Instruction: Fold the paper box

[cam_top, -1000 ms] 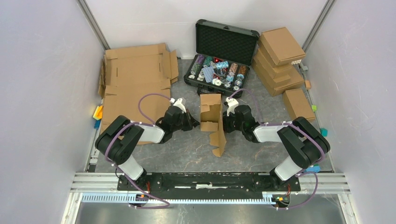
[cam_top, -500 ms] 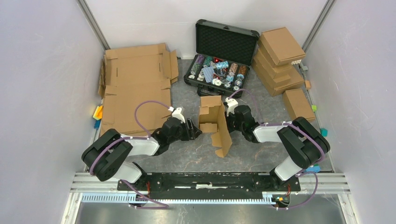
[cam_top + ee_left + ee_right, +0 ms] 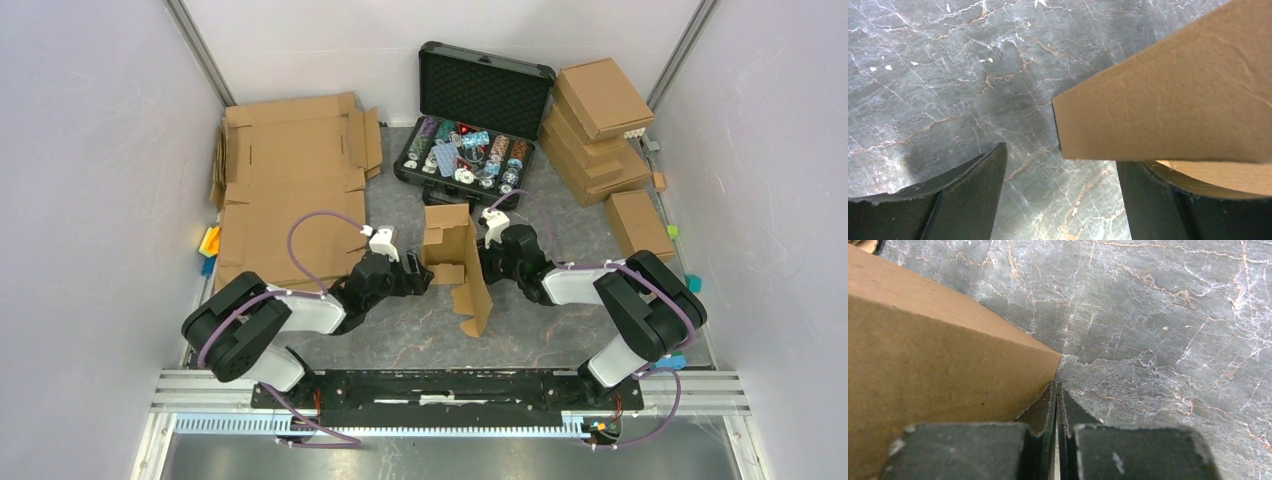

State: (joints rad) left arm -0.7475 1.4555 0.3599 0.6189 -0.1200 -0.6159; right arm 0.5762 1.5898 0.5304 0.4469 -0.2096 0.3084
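The paper box [image 3: 452,243] stands half folded mid-table, walls raised and a long flap [image 3: 477,296] leaning toward the near edge. My left gripper [image 3: 419,274] is at the box's left side, open. In the left wrist view a corner of the brown panel [image 3: 1173,95] hangs over the gap of the left gripper [image 3: 1060,197], and nothing sits between its fingers [image 3: 965,200]. My right gripper [image 3: 486,261] is shut against the box's right wall. In the right wrist view the right gripper [image 3: 1056,390] has its closed tips touching the cardboard edge [image 3: 938,365], holding nothing.
An open black case [image 3: 470,140] of poker chips lies behind the box. Large flat cardboard sheets [image 3: 285,170] cover the back left. A stack of folded boxes [image 3: 595,125] and one single box [image 3: 638,222] stand at the right. Small coloured blocks [image 3: 208,243] lie by the left wall.
My left gripper has opened and let go of the box's left side, pulling back toward the near edge. The box's long flap has swung slightly. The right gripper has stayed shut in place.
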